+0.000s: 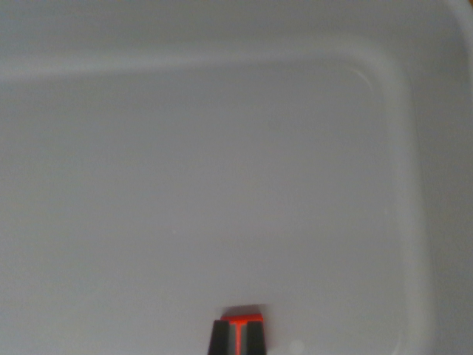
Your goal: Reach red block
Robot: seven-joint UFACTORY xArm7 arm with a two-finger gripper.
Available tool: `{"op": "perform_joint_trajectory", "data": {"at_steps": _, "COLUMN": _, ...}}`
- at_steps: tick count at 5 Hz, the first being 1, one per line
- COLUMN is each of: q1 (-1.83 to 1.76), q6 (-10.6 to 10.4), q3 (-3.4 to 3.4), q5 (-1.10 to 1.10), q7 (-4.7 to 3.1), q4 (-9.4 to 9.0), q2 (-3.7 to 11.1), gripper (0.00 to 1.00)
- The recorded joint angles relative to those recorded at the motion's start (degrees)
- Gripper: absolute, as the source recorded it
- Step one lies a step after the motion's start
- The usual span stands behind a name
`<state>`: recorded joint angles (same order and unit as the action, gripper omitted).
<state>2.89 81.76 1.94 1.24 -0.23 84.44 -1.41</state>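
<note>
White plastic fills nearly the whole wrist view — looks like the floor of a shallow tray or bin [403, 111], with a raised rounded rim curving across the top and down the wrist view's right. Floor is bare.

Claw [239, 336] shows only at the bottom edge: two dark fingertips [222, 339] pressed together, a thin red-orange line running down the seam between them. Reads as closed, nothing held.

Red block [244, 317] — probably the small red strip directly above the fingertips in the view, but really well below them. Image is soft there, so I can't rule out that it's a red marking on the claw itself rather than the block. If it is the block, it sits on the tray floor near bottom centre, well clear of the rim.

Why this pose: camera looks straight down with the tips centred on the red patch, consistent with a reach aimed right at it. Judgement — reach is still under way, with the claw high above the tray. A closed claw fits: the task asks for reaching, not gripping.
</note>
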Motion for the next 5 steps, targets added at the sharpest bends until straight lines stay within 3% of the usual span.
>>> {"op": "perform_joint_trajectory", "data": {"at_steps": 1, "q1": 0.0, "q6": 0.0, "q3": 0.0, "q5": 0.0, "q7": 0.0, "q4": 0.0, "q2": 0.0, "gripper": 0.0}}
{"op": "perform_joint_trajectory", "data": {"at_steps": 2, "q1": 0.01, "q6": -1.8, "q3": 0.06, "q5": 0.01, "q7": 0.06, "q4": -1.74, "q2": 0.22, "gripper": 0.0}}
{"op": "perform_joint_trajectory", "data": {"at_steps": 3, "q1": 0.01, "q6": -1.8, "q3": 0.06, "q5": 0.01, "q7": 0.06, "q4": -1.74, "q2": 0.22, "gripper": 0.0}}
{"op": "perform_joint_trajectory", "data": {"at_steps": 4, "q1": 0.02, "q6": -3.8, "q3": 0.13, "q5": 0.02, "q7": 0.13, "q4": -3.72, "q2": 0.48, "gripper": 0.0}}
{"op": "perform_joint_trajectory", "data": {"at_steps": 5, "q1": 0.02, "q6": -3.8, "q3": 0.13, "q5": 0.02, "q7": 0.13, "q4": -3.72, "q2": 0.48, "gripper": 0.0}}
